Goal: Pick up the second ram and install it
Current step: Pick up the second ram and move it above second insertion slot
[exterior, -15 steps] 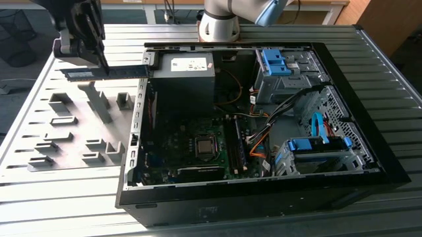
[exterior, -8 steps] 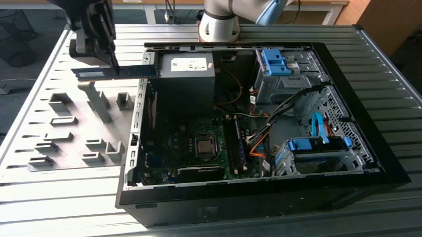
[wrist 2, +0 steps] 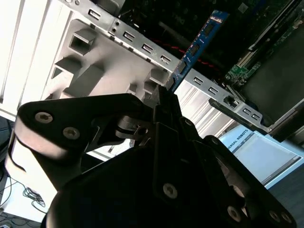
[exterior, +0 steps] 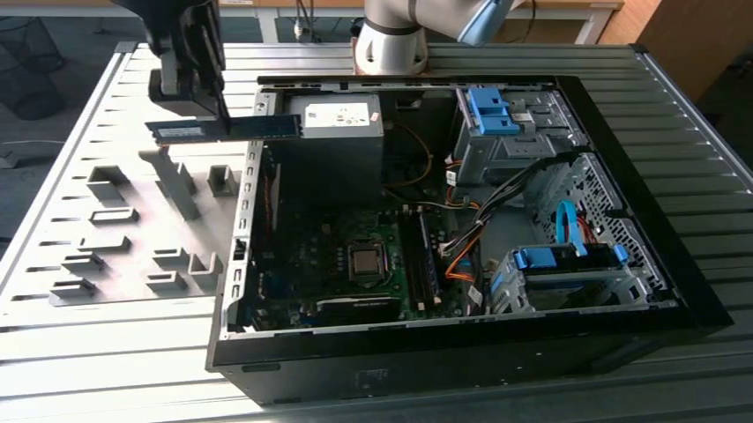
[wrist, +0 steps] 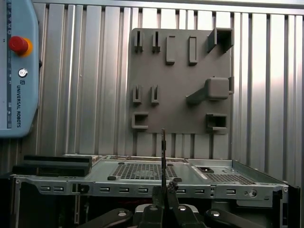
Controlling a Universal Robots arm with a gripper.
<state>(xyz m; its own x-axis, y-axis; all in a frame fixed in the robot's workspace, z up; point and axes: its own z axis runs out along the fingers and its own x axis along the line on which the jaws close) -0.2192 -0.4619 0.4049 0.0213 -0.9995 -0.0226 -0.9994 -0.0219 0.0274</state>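
A line of capital lettering, a maker's name, runs lengthwise along the pale grey pendant (wrist: pixel 16 71) in the first wrist view, in line with a red button (wrist: pixel 19 44) and a small round symbol, and the same lettering shows on the pendant (wrist 2: pixel 266 156) in the second wrist view. In the exterior view a white label (exterior: pixel 335 113) on the power supply (exterior: pixel 353 134) carries rows of print too small to read, and a pale sticker on the ram (exterior: pixel 224 129) is likewise illegible.
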